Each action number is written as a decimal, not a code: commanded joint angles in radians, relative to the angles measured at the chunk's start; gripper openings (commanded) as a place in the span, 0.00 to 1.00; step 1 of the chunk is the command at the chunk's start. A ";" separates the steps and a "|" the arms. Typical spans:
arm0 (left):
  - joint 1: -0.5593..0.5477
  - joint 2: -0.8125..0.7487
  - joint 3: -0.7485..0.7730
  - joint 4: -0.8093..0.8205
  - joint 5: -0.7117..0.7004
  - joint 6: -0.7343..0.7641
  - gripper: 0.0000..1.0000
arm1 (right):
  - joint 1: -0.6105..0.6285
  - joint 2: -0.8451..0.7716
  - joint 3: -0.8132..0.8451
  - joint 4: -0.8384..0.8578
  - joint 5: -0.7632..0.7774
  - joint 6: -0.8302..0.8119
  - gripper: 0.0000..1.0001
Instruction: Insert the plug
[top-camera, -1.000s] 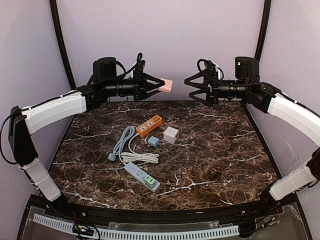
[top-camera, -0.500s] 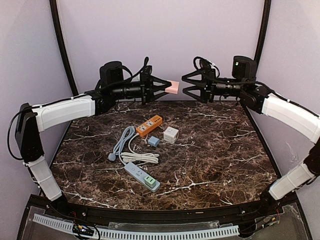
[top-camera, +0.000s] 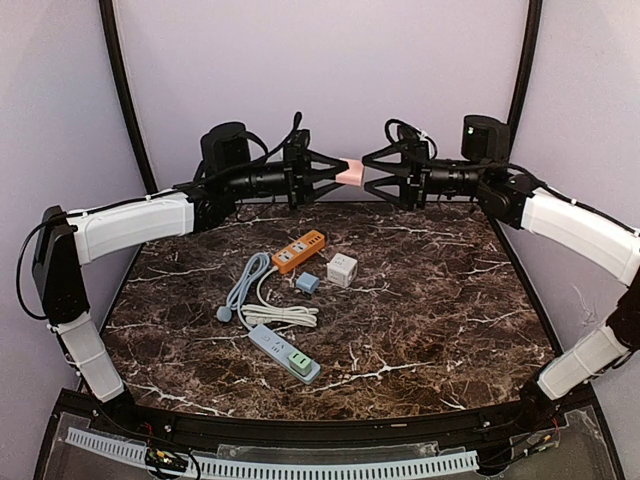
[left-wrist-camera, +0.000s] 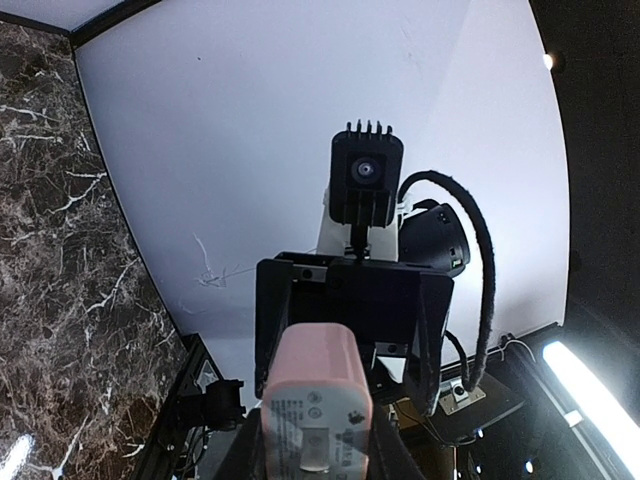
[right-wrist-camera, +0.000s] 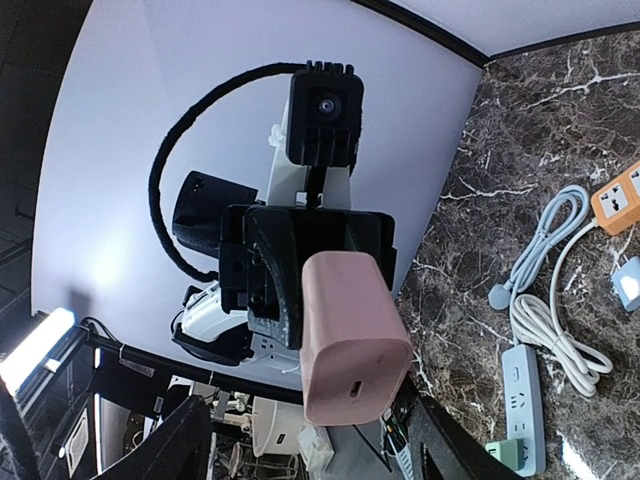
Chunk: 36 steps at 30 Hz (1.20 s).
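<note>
A pink plug (top-camera: 350, 172) is held in the air high above the middle of the table. My left gripper (top-camera: 335, 174) is shut on its pronged end. In the left wrist view the plug (left-wrist-camera: 315, 400) fills the space between my left gripper's (left-wrist-camera: 315, 452) fingers. My right gripper (top-camera: 368, 174) faces it, open, with its fingers on either side of the plug's free end. In the right wrist view the plug (right-wrist-camera: 350, 340) shows its port face between the spread fingers (right-wrist-camera: 190, 440) of my right gripper (right-wrist-camera: 310, 430).
On the marble table lie an orange power strip (top-camera: 300, 250), a white cube socket (top-camera: 342, 269), a small blue adapter (top-camera: 308, 283), a coiled white cable (top-camera: 280, 315) and a grey-blue power strip (top-camera: 285, 352) with a green plug in it. The purple back wall is well behind both grippers.
Both arms have closed in on each other. The left gripper carried the pink plug right, the open right gripper moved left, and its fingers now flank the plug.
</note>
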 joint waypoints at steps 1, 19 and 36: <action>-0.005 -0.004 0.023 0.051 0.016 -0.010 0.01 | -0.004 0.001 -0.014 0.014 -0.004 0.008 0.66; -0.027 0.032 0.037 0.064 0.025 -0.017 0.01 | -0.002 0.031 0.008 0.013 -0.018 0.027 0.41; -0.037 0.029 0.034 0.053 0.034 -0.009 0.01 | -0.002 0.030 0.007 0.014 -0.016 0.024 0.48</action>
